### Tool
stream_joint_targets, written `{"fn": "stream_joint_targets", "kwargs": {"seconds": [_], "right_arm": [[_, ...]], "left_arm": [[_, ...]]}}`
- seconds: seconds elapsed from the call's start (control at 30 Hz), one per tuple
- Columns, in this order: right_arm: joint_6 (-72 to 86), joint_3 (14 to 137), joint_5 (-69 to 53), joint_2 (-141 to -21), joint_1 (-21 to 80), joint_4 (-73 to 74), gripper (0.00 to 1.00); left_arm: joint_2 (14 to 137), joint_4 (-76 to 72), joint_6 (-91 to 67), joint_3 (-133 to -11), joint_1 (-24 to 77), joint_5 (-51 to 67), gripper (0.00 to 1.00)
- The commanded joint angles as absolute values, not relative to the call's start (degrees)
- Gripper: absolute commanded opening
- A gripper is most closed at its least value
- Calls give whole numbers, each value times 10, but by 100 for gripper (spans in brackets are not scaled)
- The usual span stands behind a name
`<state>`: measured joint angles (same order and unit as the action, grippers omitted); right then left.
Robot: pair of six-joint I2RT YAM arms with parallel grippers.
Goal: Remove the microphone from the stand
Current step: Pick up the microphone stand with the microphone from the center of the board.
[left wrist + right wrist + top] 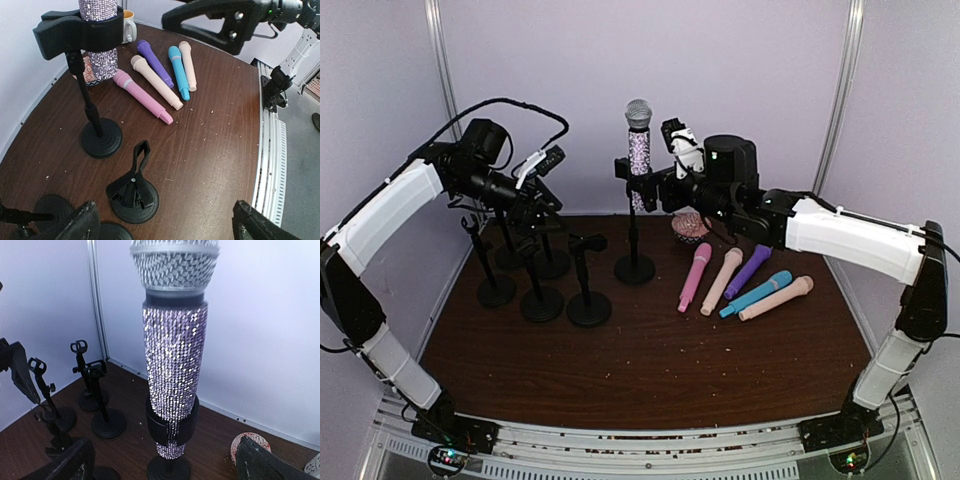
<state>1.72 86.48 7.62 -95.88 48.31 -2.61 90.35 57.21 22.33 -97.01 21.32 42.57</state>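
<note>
The microphone (639,140), with a purple glitter body and a silver mesh head, stands upright in the clip of a black stand (635,266) at the back middle of the table. My right gripper (643,186) is open at clip height. In the right wrist view its fingertips (65,462) flank the stand below the microphone (174,365) without touching it. My left gripper (535,200) hovers over the empty stands on the left. It (165,227) is open with nothing between its fingers. The microphone (102,65) shows at the top left of that view.
Several empty black stands (542,295) cluster at the left, one (132,192) right under my left gripper. Several loose microphones lie to the right, among them pink (695,276), purple (748,270) and blue (756,293). A patterned cup (690,228) sits behind them.
</note>
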Motion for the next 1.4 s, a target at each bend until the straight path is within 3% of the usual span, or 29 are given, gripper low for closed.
{"fn": "stream_joint_targets", "kwargs": {"seconds": [0.0, 0.43, 0.73, 0.87, 1.03, 1.37], "right_arm": [[-18, 900, -14, -1000, 460, 15, 100], [-43, 995, 10, -1080, 440, 14, 89], [-52, 1015, 18, -1113, 439, -15, 75], [-54, 1007, 22, -1118, 439, -41, 62], [-47, 975, 19, -1097, 439, -93, 34], [-8, 857, -22, -1009, 440, -174, 24]], "left_arm": [[886, 624, 238, -1002, 212, 431, 96], [846, 650, 253, -997, 203, 417, 98], [826, 651, 245, -996, 194, 391, 98], [812, 653, 249, -990, 189, 389, 98], [804, 661, 261, -977, 185, 385, 98], [808, 660, 267, -966, 184, 401, 98]]}}
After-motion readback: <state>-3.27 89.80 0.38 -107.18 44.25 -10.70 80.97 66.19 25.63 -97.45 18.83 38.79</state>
